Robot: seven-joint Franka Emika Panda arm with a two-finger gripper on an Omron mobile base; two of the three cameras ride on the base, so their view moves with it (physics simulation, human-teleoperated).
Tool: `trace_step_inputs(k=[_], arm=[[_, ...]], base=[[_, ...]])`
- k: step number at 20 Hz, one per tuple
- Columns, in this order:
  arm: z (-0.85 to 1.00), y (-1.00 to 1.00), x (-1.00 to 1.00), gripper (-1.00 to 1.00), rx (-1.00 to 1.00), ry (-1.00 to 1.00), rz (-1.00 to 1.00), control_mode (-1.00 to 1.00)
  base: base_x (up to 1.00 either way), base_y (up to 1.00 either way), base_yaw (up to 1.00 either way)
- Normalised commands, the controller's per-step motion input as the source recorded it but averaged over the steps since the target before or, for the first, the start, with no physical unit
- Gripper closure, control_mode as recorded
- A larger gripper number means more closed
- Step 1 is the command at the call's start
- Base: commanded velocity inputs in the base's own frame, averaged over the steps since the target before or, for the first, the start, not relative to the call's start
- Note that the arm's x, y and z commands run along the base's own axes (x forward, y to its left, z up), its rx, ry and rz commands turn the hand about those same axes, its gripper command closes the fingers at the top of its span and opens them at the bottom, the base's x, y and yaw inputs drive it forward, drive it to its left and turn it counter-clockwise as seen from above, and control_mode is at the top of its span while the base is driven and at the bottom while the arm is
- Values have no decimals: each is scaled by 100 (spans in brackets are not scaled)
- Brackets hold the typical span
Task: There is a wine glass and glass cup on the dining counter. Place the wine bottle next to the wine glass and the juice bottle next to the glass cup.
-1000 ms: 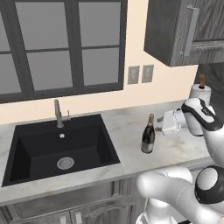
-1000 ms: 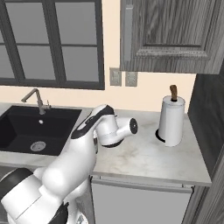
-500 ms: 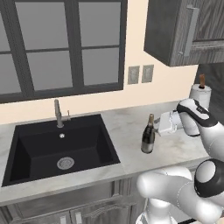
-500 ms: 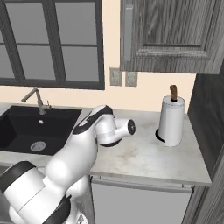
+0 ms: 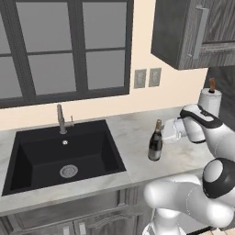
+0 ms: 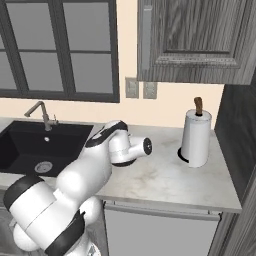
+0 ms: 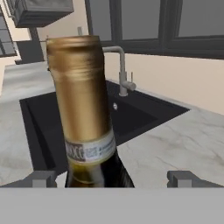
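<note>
Gripper [image 7: 112, 178]: jaws spread wide, one finger tip low on each side of the bottle neck, neither touching it; nothing held.
Gripper, left base view [image 5: 168, 130]: level with the bottle's neck, just beside it on the side away from the sink.
Wine bottle [image 5: 155, 142]: upright on the marble surface [image 5: 137, 133], between the sink's edge and the paper towel roll, nearer the surface's front edge than the wall.
Wine bottle, hand view [image 7: 85, 113]: gold foil neck close up, slightly tilted in frame, pale label band below the foil, dark glass shoulder at the bottom.
Sink [image 5: 62, 153]: black basin set in the surface, round drain in its floor, beside the bottle.
Faucet [image 5: 60, 119]: metal, at the sink's back edge, near the wall.
Paper towel roll [image 6: 195, 138]: upright on its holder, brown post on top, near the surface's back corner by the dark cabinet side.
Wall outlets [image 5: 147, 78]: two plates on the wall above the surface's back edge.
</note>
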Motion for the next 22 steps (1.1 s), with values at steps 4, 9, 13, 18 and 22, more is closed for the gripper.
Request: trace_step_inputs(k=[4, 9, 13, 18, 22], arm=[[-8, 3, 12, -100, 0, 0, 0, -100], [-8, 9, 8, -100, 0, 0, 0, -100], [-10, 13, 3, -100, 1, 0, 0, -100], [-10, 13, 0, -100, 1, 0, 0, -100], [-11, 13, -4, -100, 0, 0, 0, -100]], base=[[0, 0, 0], [0, 0, 0], [0, 0, 0], [0, 0, 0], [0, 0, 0]])
